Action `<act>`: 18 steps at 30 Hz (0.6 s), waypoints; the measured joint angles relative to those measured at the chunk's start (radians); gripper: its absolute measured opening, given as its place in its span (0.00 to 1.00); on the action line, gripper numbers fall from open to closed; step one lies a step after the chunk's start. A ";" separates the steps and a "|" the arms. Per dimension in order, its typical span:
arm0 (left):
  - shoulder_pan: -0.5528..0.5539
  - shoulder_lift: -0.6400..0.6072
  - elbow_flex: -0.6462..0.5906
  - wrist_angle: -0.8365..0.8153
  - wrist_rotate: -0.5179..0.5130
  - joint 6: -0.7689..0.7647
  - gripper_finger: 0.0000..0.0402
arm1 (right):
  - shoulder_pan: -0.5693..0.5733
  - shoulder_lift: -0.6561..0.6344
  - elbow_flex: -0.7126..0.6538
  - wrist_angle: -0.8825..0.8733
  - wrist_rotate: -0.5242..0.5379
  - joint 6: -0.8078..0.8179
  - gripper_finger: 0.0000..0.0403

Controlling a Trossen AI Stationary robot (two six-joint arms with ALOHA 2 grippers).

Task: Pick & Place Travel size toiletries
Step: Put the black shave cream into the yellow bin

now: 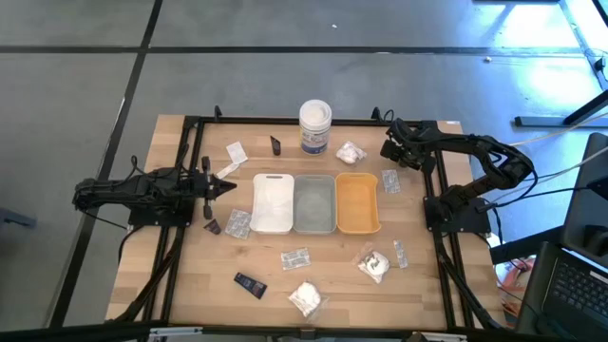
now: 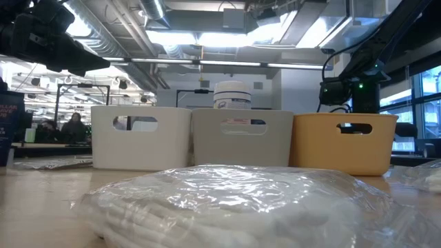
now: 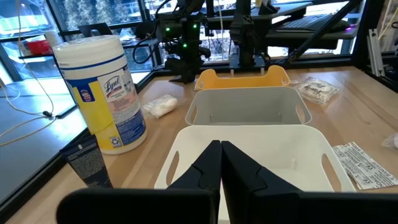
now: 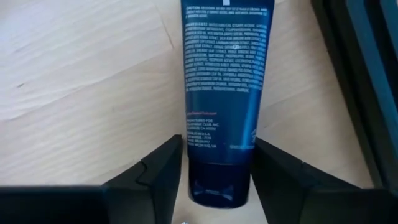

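Observation:
Toiletries lie scattered on the wooden table: sachets [image 1: 237,224] [image 1: 295,257] [image 1: 390,180], white wrapped bundles [image 1: 351,152] [image 1: 305,298], and small black tubes [image 1: 250,284] [image 1: 275,144]. My right gripper [image 4: 217,186] is open at the table's far right [image 1: 391,147]. It straddles the cap end of a dark blue tube [image 4: 225,74] that lies flat on the wood; the arm hides this tube in the high view. My left gripper [image 3: 221,168] is shut and holds nothing. It hovers at the white tray's left end [image 1: 223,185]. My right gripper comes down from above with one finger [image 4: 158,174] on each side of the dark blue tube's cap end [image 4: 217,190]. I cannot tell whether the fingers touch it. The tube lies flat on the table.
Three trays stand side by side mid-table: white [image 1: 258,202], grey [image 1: 314,225] and orange [image 1: 357,226]. A tall white tub with a blue label [image 1: 315,126] stands behind them. A black frame [image 1: 190,123] borders the table. One wrapped bundle [image 2: 234,207] fills the low view's foreground.

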 joint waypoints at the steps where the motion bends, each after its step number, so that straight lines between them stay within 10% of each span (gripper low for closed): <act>1: 0.000 0.000 0.000 0.000 0.000 0.000 0.01 | 0.000 0.000 0.000 -0.001 -0.001 -0.004 0.44; 18: 0.000 0.000 0.000 0.000 0.001 0.000 0.01 | 0.011 -0.021 -0.004 -0.018 -0.040 -0.038 0.38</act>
